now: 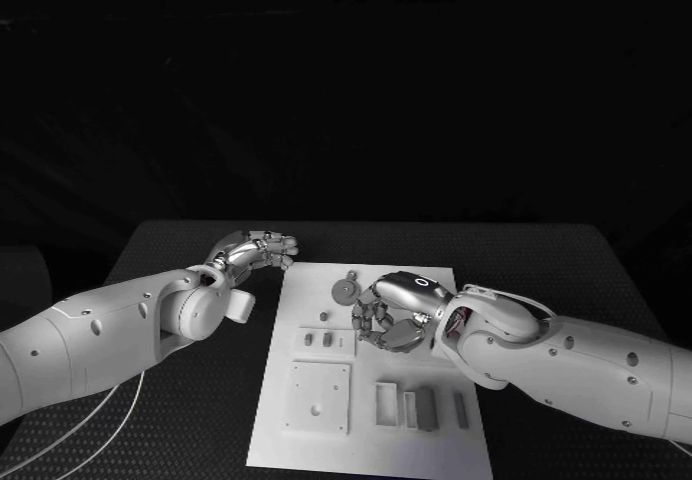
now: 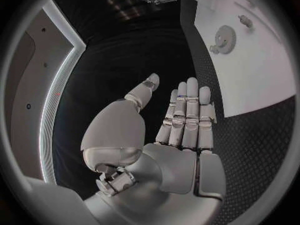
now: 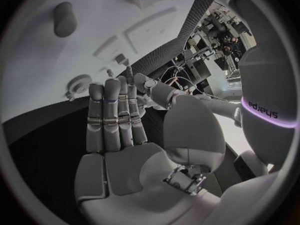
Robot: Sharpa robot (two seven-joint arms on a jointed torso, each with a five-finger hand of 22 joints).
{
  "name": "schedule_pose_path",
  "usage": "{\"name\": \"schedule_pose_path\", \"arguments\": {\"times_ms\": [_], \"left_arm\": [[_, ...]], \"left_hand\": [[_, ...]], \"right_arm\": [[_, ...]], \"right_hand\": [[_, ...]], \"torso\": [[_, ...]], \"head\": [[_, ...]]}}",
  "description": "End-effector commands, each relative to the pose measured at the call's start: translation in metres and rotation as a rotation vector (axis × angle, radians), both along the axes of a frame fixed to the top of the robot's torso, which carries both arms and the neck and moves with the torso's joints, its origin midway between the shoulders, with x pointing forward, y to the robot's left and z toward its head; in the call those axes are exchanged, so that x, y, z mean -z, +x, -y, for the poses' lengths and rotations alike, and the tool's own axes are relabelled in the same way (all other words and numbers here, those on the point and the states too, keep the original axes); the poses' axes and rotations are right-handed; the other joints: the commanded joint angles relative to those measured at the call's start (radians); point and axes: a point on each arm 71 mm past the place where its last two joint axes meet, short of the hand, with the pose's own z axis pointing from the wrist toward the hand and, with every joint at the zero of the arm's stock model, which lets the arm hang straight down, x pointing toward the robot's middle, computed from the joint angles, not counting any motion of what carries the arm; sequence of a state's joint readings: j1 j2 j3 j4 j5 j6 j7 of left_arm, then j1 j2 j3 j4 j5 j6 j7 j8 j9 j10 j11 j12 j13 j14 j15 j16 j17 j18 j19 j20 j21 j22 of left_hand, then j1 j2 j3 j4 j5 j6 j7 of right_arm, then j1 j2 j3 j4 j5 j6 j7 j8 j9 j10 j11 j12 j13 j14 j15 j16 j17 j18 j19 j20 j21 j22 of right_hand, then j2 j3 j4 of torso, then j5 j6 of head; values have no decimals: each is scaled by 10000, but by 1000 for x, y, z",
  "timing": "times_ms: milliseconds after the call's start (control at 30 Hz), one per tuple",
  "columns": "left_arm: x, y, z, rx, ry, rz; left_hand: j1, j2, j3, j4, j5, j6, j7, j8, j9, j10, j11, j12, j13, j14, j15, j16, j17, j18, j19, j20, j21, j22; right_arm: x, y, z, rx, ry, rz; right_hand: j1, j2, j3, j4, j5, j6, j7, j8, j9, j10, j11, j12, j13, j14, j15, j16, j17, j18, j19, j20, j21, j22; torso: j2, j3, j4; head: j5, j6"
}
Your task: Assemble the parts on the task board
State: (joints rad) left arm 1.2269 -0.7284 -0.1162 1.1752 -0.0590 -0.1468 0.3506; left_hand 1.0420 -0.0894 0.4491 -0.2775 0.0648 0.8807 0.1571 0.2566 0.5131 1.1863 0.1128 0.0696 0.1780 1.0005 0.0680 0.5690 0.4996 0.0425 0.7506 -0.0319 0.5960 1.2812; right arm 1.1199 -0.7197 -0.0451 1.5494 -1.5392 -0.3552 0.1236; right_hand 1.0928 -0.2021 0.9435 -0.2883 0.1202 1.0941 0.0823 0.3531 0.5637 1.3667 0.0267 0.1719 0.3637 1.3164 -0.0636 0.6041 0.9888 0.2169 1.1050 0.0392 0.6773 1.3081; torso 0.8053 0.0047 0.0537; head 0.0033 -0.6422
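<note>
Left robot hand (image 1: 257, 250) sits over the black tabletop (image 1: 173, 250) just off the task board's (image 1: 433, 440) upper left corner, at about ten o'clock from the board's middle. From its wrist camera the fingers (image 2: 187, 115) lie straight and side by side, thumb apart, nothing in them: wide and empty.

Right robot hand (image 1: 392, 315) hangs over the upper middle of the white board, fingers pointing down toward the left. Its wrist camera shows the fingers (image 3: 112, 115) curled toward the thumb with nothing between them, so that one is mostly closed.

On the board, a gear-shaped part (image 1: 346, 291) lies at eleven o'clock, just beside the right hand. A square plate (image 1: 317, 397) with holes sits at seven o'clock, and a row of upright rectangular blocks (image 1: 418, 407) stands at five o'clock. Small low parts (image 1: 326, 340) lie at nine o'clock.
</note>
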Motion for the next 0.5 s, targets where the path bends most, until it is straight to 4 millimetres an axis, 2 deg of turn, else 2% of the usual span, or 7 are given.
{"name": "schedule_pose_path", "arguments": {"times_ms": [33, 167, 267, 433, 500], "left_arm": [[-2, 1, 5, -8, -184, 146], [-1, 3, 6, -55, -213, 159], [-1, 4, 5, -162, -159, 153], [-1, 5, 3, -209, -134, 143], [-1, 5, 3, -209, -139, 139]], "left_hand": [[-83, -11, 57, 16, 3, 16, 27, 46, -16, 50, 12, 15, -14, -59, 13, -50, 10, 131, 33, 2, -58, 17], [-90, 14, 65, 24, 10, 15, 39, 48, -21, 58, 15, 16, -18, -66, 19, -73, 22, 134, 29, 9, -68, 21], [-96, 23, 66, 26, 13, 15, 44, 49, -24, 61, 16, 17, -19, -66, 20, -81, 27, 135, 27, 12, -71, 22], [-126, 7, 59, -2, 16, 7, 82, 66, -63, 331, -41, 112, 19, -237, 115, -290, 93, 153, -45, 88, -137, 64], [-129, 7, 60, -4, 15, 6, 78, 69, -68, 326, -40, 100, 14, -271, 131, -323, 103, 157, -66, 106, -151, 71]], "right_arm": [[6, -7, -9, -565, -221, 647], [17, -14, -18, -785, -331, 1009], [24, -18, -24, -951, -462, 956], [38, -25, -35, -1160, -688, 1033], [42, -27, -38, -1212, -718, 991]], "right_hand": [[123, 177, -57, 9, 36, -28, 32, -60, 19, 15, 24, -54, 17, -24, -76, 9, 11, 449, -69, -7, 69, 206], [141, 178, -64, 7, 25, -31, 32, -63, 29, 16, 23, -57, 29, -20, -75, 8, 11, 449, -71, -9, 80, 206], [173, 161, -70, 11, -10, -26, 29, -61, 47, 23, 20, -60, 51, -9, -78, 7, 10, 449, -68, -13, 99, 205], [199, 111, -104, 22, 92, 5, 17, -53, 96, 75, -4, -54, 119, 88, -109, 66, 28, 449, -4, -38, 201, 218], [201, 112, -106, 24, 97, 5, 17, -54, 100, 74, -4, -57, 125, 96, -112, 72, 29, 449, 3, -42, 213, 218]], "torso": [[-51, -49, 21], [-86, -80, 41], [-104, -37, -2], [-128, -45, -29], [-124, -35, -25]], "head": [[178, -56], [308, -102], [458, -150], [534, -158], [555, -176]]}}
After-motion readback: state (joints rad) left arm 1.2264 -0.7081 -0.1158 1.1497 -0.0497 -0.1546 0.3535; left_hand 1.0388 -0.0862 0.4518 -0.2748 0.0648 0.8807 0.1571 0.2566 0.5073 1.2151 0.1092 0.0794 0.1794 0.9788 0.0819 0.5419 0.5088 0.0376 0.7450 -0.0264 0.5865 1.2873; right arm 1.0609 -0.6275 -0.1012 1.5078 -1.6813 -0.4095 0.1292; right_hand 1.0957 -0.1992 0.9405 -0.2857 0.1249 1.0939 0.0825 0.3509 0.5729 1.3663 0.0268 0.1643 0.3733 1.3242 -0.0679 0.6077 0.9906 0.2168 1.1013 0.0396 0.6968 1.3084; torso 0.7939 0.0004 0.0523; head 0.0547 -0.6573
